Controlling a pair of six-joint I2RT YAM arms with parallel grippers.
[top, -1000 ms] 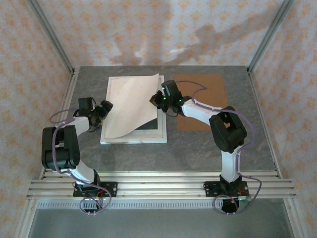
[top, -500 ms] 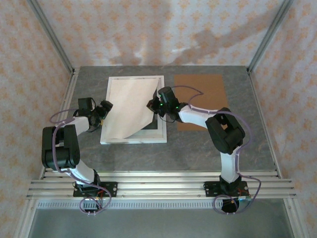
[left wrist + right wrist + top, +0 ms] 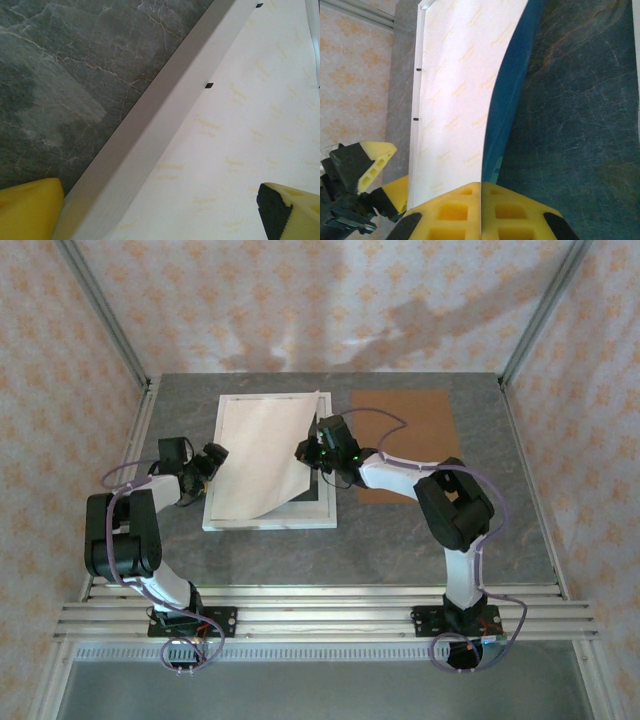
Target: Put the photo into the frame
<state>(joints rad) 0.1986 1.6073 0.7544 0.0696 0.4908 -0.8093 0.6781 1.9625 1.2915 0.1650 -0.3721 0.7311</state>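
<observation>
The photo (image 3: 262, 455) lies printed side down over the frame (image 3: 270, 524). Its left part rests inside the opening, while its right edge bows up clear of it. So it is partly in but not yet flat. What is left, I judge, is lowering and releasing that edge. My right end effector (image 3: 481, 200) is clamped on it, the arm reaching left across the table (image 3: 400, 540). My left end effector (image 3: 213, 462) is spread wide across the frame's left rail, possibly touching it.
</observation>
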